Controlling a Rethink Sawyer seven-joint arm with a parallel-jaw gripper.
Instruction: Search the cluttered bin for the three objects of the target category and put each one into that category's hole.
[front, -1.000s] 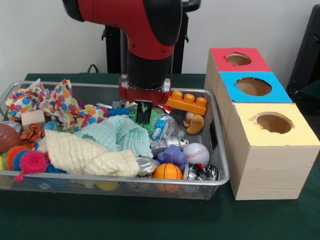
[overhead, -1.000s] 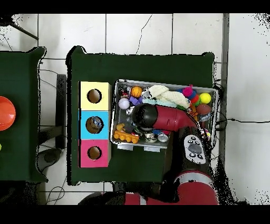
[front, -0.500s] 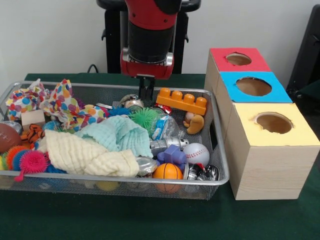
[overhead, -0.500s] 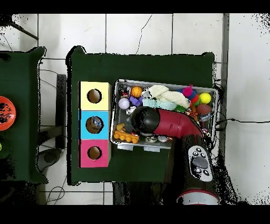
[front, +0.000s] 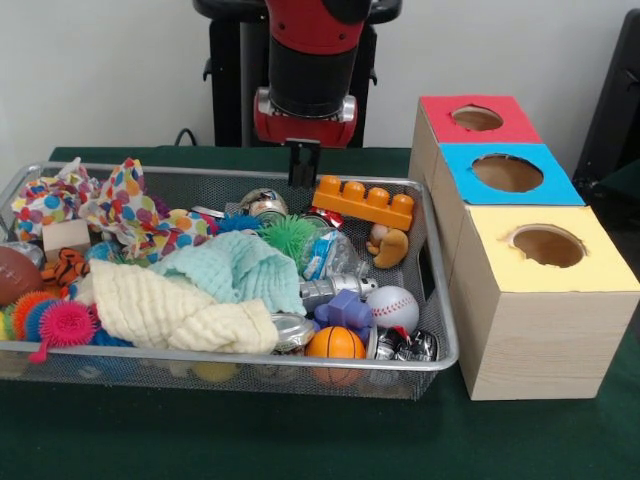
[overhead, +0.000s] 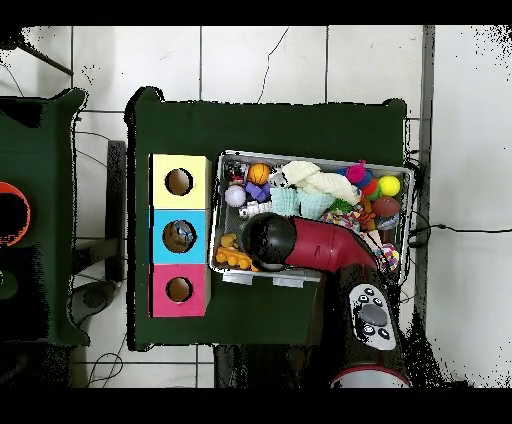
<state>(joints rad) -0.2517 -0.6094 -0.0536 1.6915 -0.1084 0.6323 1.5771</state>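
Note:
My gripper (front: 303, 166) hangs above the back rim of the wire mesh bin (front: 441, 300), just left of the orange toy brick (front: 372, 203). Its dark fingers are pressed together with nothing between them. Below and in front of it lies a green spiky ball (front: 290, 236). A white baseball (front: 392, 307) and a small basketball (front: 335, 343) sit at the bin's front right. To the right stand three wooden boxes with holes: red (front: 475, 118), blue (front: 508, 172) and yellow (front: 547, 245). In the overhead view the red arm (overhead: 300, 245) covers the gripper.
A cream cloth (front: 170, 310), a mint cloth (front: 235, 270) and a polka-dot cloth (front: 130, 205) cover much of the bin's left and middle. Pink and orange spiky balls (front: 50, 322) lie at the front left. Something dark shows inside the blue box's hole (overhead: 179, 236).
The gripper rose out of the bin from the green spiky ball, holding nothing, and shifted back and slightly right to the bin's rear rim.

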